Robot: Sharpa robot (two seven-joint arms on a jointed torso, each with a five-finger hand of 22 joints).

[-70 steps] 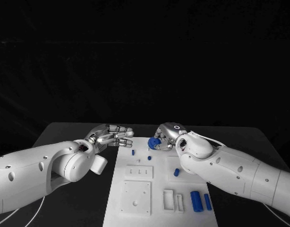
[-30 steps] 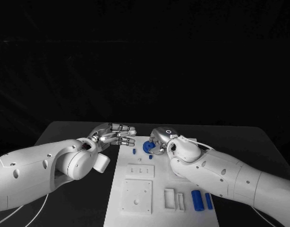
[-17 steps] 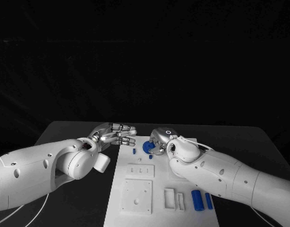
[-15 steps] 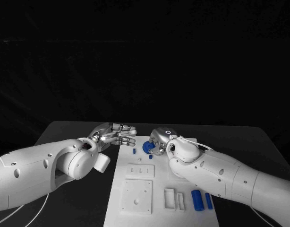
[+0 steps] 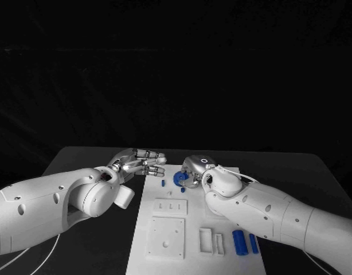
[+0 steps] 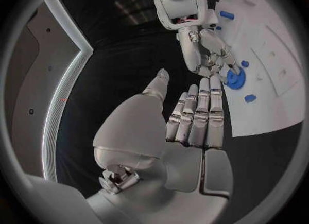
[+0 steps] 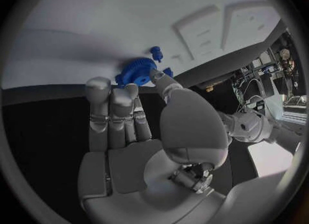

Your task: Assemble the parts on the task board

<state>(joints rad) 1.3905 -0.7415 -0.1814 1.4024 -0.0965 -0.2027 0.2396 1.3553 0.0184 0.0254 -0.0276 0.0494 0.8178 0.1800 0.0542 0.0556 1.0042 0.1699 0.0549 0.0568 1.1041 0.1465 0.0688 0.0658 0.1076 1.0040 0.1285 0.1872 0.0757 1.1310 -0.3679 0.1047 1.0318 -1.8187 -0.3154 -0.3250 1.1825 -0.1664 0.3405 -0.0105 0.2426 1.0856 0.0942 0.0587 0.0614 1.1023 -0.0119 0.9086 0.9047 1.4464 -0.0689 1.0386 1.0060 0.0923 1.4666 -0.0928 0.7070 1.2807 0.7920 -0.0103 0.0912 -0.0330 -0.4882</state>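
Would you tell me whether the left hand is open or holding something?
Open: the left hand holds nothing, its fingers extended beside the task board.

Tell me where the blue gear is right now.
The blue gear is at the task board's far end in the head view, in the right hand's fingertips, beside a small blue peg.

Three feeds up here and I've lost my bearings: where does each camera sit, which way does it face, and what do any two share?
Head view: on the head, looking down at the task board; both arms come in, left hand open, right hand on the blue gear.
Left wrist view: behind the left hand, facing the board and right hand.
Right wrist view: behind the right hand, facing the board.
Shared: the blue gear appears in all three.
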